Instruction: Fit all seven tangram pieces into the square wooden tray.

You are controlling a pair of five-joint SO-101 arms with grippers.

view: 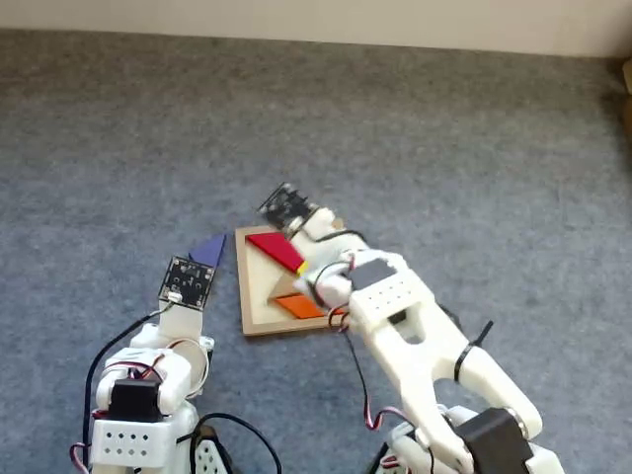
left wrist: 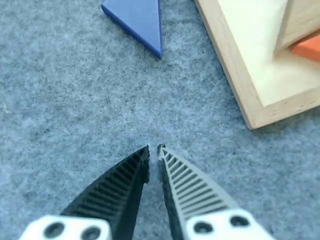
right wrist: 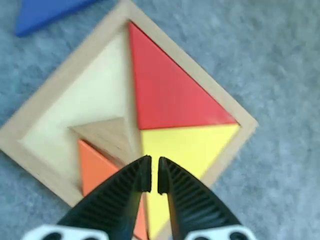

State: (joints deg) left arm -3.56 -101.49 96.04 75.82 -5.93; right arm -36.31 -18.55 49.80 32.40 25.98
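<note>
Grey carpet (left wrist: 75,100): blue wooden triangle (left wrist: 140,17) beside square wooden tray (left wrist: 228,55). Left gripper (left wrist: 153,150) and right gripper (right wrist: 150,167) pinched together, empty. Left should open wide, straddle triangle.

no text, label, brand, number or sign could be read in any view. the wooden tray (right wrist: 60,85) and the coloured pieces in it showed plain faces, and any marking on the dark circuit board on the left wrist (view: 188,281) or the dark circuit board on the right wrist (view: 286,205) was too small to make out.
</note>
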